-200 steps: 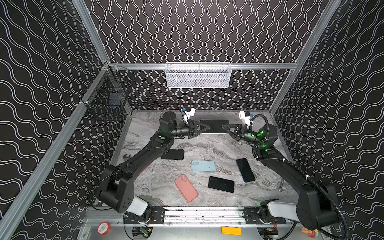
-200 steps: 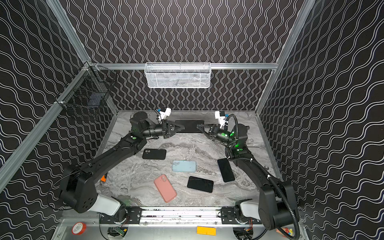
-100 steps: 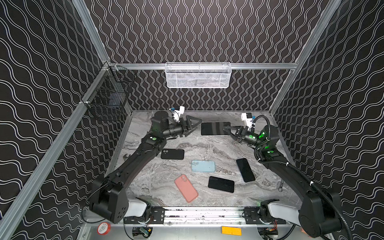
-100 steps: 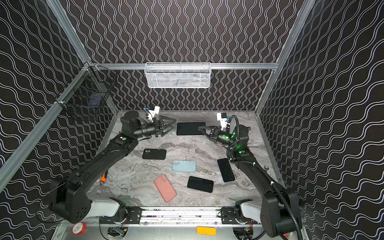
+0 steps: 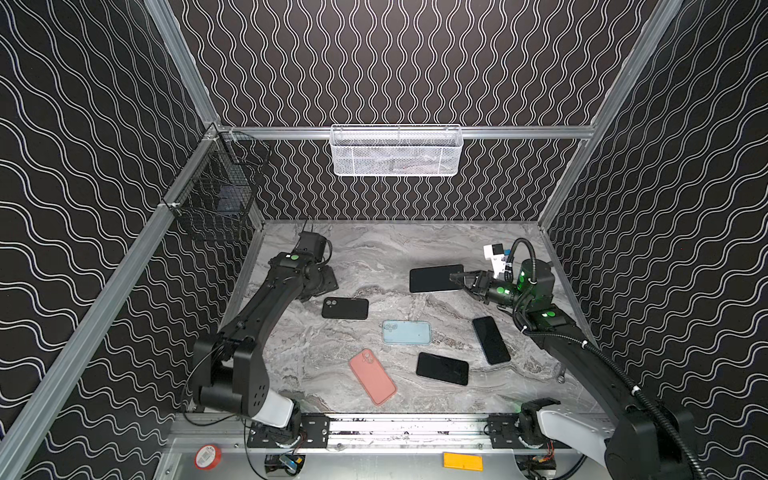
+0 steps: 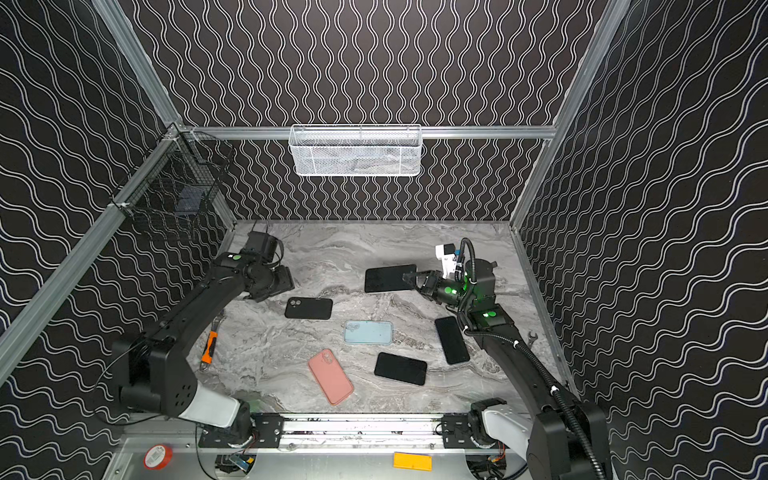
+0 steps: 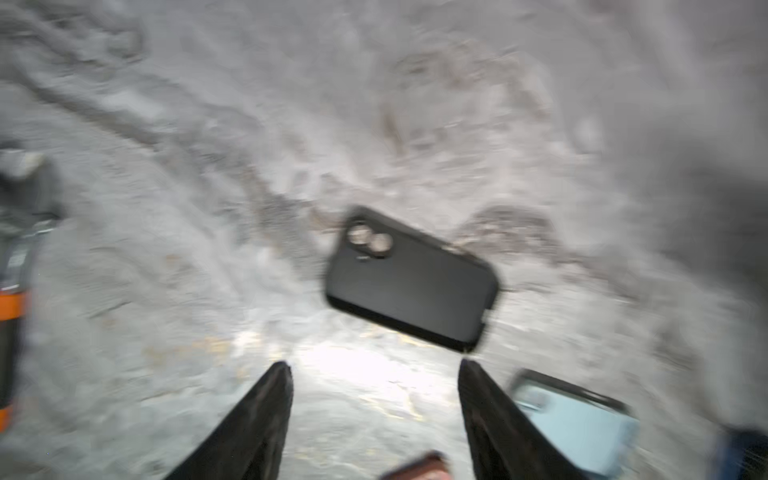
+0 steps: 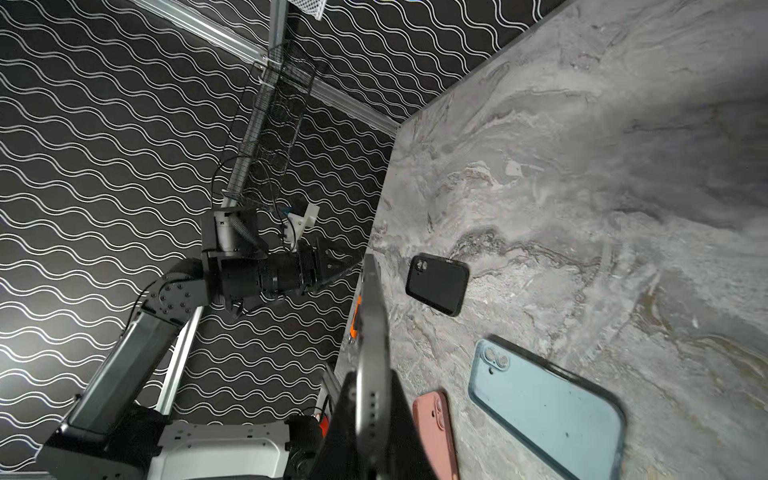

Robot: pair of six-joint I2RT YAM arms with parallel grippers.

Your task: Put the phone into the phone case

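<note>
Phones (image 5: 435,278), three; cases (image 5: 345,308), three.

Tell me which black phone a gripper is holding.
The black phone farthest back, clamped at one end in the right gripper; the two other black phones lie flat on the table, untouched.

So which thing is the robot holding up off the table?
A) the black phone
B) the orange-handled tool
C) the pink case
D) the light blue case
A: the right gripper is shut on one end of the black phone, holding it above the table.
</note>
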